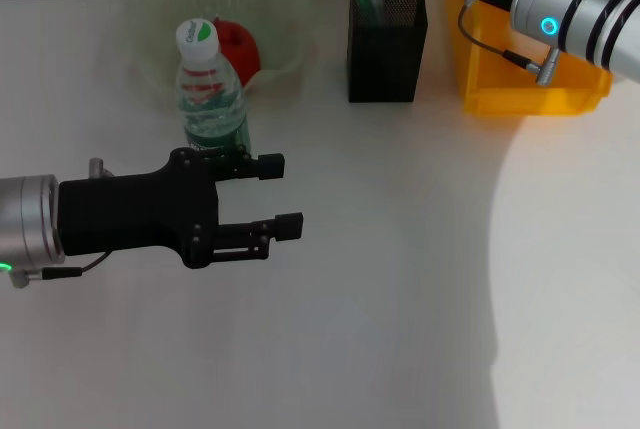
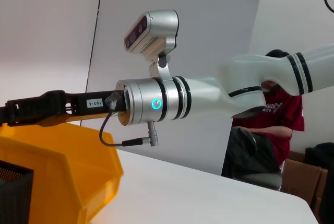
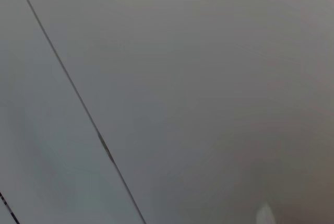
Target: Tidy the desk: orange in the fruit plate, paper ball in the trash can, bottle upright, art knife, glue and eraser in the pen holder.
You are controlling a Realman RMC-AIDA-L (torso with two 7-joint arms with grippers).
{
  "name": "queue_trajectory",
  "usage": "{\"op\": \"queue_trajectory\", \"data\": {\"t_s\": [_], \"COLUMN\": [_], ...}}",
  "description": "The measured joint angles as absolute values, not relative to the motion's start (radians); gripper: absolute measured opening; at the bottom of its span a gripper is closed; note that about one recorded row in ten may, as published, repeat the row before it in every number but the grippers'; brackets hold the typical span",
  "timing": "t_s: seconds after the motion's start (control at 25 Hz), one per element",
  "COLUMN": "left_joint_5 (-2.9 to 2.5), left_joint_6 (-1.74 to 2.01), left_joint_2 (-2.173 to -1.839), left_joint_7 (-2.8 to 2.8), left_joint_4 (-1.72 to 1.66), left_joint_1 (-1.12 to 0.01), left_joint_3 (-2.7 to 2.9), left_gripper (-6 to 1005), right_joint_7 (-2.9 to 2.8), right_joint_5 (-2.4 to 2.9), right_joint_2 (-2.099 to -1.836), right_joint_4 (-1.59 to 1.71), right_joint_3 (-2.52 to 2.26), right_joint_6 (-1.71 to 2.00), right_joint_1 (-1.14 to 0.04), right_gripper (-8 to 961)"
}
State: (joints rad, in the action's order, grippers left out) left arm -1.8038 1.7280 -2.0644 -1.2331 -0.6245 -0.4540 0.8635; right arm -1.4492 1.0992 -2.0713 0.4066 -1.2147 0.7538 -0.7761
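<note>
My left pincer [image 1: 283,194] sits over the near-left part of the white worktop [image 1: 400,279], level, its two black fingers apart and holding nothing. Just beyond its upper finger the bottle [image 1: 208,89] stands upright, white cap up, green label facing me. Behind the bottle is the fruit plate [image 1: 285,9], pale green with a ruffled rim, and the orange [image 1: 240,47] lies inside it, partly hidden by the bottle's neck. Further right the pen holder [image 1: 387,44], a black mesh box, stands on the worktop with pale stick-like items protruding from its top; I cannot identify them individually. Beside it to the right is the trash can [image 1: 500,79], yellow-orange, near the far edge. My right arm [image 1: 570,4] reaches across above the trash can toward the pen holder; its pincer runs out of the head view, and I cannot tell whether it is apart or together. The left wrist view shows that arm extended over the trash can's rim.
</note>
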Motion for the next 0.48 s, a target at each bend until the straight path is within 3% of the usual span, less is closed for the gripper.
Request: {"op": "queue_trajectory", "data": {"t_s": [0.04, 0.28, 0.44, 0.48], "left_joint_5": [-1.802, -1.784, -1.776, -1.772], "left_joint_6": [1.725, 1.708, 1.695, 1.693], "left_joint_2": [-2.065, -2.067, -2.068, -2.068], "left_joint_7": [-1.233, -1.232, -1.232, -1.232], "left_joint_4": [-0.624, -0.623, -0.619, -0.615], "left_joint_1": [-0.457, -0.462, -0.463, -0.463], "left_joint_3": [0.864, 0.863, 0.862, 0.862], "left_gripper": [725, 725, 725, 725], "right_joint_7": [-1.451, -1.457, -1.487, -1.487], "right_joint_5": [1.106, 1.113, 1.115, 1.115], "right_joint_2": [-2.070, -2.064, -2.057, -2.057], "right_joint_4": [0.413, 0.442, 0.568, 0.568], "right_joint_3": [-1.217, -1.213, -1.211, -1.211], "right_joint_6": [0.751, 0.760, 0.868, 0.868], "right_joint_1": [-0.775, -0.754, -0.638, -0.638], "right_gripper": [140, 388, 582, 594]}}
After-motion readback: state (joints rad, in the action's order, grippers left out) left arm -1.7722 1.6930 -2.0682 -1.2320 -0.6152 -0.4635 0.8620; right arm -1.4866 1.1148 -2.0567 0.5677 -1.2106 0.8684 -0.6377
